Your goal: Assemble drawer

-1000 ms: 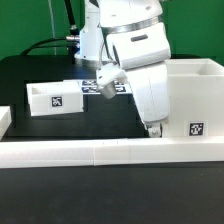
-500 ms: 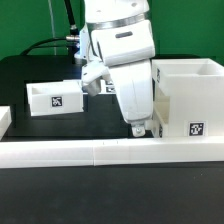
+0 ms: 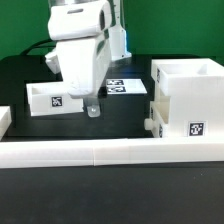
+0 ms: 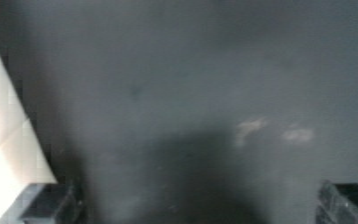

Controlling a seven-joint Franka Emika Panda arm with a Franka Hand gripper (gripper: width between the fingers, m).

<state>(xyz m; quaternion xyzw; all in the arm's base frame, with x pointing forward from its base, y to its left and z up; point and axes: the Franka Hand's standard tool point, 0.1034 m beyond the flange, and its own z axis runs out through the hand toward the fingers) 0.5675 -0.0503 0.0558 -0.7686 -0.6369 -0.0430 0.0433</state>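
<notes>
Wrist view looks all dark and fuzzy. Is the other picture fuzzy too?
Wrist view: dim and out of focus, the dark table a soft blur with a pale sheen, the end effector fingertips fuzzy at the frame's edge. Exterior view: brighter and sharper, the tag on the tray clear.

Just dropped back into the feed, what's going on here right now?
The arm's claw hangs open and empty just above the black table, close beside the small tray at the exterior view's left. In the wrist view only bare table shows between its fingers. The larger white box stands apart at the exterior view's right. The two drawer parts are not yet joined.
</notes>
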